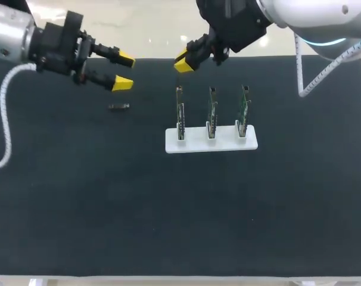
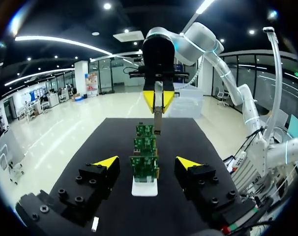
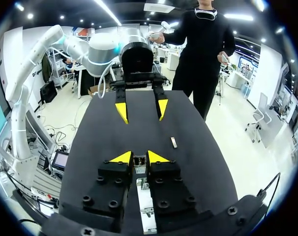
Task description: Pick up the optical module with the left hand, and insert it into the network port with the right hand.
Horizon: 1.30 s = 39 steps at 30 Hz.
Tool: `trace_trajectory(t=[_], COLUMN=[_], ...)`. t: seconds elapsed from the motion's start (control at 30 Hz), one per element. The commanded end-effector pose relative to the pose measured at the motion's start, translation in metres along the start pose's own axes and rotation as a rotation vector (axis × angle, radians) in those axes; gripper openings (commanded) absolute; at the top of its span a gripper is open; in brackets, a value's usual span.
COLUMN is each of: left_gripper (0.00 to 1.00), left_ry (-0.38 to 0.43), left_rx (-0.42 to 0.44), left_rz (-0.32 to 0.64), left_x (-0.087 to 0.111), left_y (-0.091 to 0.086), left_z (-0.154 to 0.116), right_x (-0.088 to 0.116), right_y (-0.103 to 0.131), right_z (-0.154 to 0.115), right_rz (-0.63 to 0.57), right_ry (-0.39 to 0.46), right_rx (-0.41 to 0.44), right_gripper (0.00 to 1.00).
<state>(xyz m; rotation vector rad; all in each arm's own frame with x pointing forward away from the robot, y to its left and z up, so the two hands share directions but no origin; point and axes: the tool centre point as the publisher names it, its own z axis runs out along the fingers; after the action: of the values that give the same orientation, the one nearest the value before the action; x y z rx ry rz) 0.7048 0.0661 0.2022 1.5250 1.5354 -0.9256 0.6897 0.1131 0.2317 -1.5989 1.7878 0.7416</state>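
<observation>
My right claw (image 3: 139,158) is clamped on a module (image 2: 158,120), gripped by one end so the rest hangs down past the yellow tips. It hovers above the far edge of the bench (image 1: 168,208), just behind the nearest of three boards (image 1: 212,113) standing upright in a white holder (image 1: 211,138). My left claw (image 1: 122,71) gapes wide and holds nothing. It hangs near the right one, on the other side from the boards. A loose module (image 1: 118,107) lies flat on the bench near the left claw's tips.

The risks, as I judge them:
- The grip is narrow and on one end, so the module may sit skewed and meet a port off-axis, then jam or slip.
- The boards are thin and only slotted in, so a sideways push could bend one or shift the holder.
- The ports are too small to make out, so aim is uncertain.
- My claws are close enough that a careless swing could make them collide.
</observation>
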Motion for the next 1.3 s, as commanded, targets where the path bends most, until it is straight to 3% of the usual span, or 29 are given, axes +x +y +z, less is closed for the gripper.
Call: trace_trajectory(t=[0.03,0.17,0.53,1.03,1.3], left_gripper=[1.00,1.00,1.00,1.00,1.00], left_ry=[0.110,0.138,0.109,0.109,0.109], left_rx=[0.021,0.043,0.070,0.070,0.070], left_rz=[-0.002,-0.004,0.004,0.004,0.004], left_x=[-0.001,0.001,0.000,0.000,0.000], left_y=[0.005,0.005,0.003,0.003,0.003], left_z=[-0.009,-0.018,-0.022,-0.022,-0.022], right_x=[0.000,0.001,0.005,0.053,0.064], right_y=[-0.003,-0.005,-0.011,-0.040,-0.046], right_z=[0.000,0.000,-0.004,-0.034,-0.038], right_rz=[-0.001,-0.005,-0.009,-0.068,-0.091], right_ry=[0.005,0.007,0.019,0.072,0.081], right_rx=[-0.005,-0.008,-0.026,-0.129,-0.155], right_gripper=[0.00,0.00,0.00,0.00,0.00])
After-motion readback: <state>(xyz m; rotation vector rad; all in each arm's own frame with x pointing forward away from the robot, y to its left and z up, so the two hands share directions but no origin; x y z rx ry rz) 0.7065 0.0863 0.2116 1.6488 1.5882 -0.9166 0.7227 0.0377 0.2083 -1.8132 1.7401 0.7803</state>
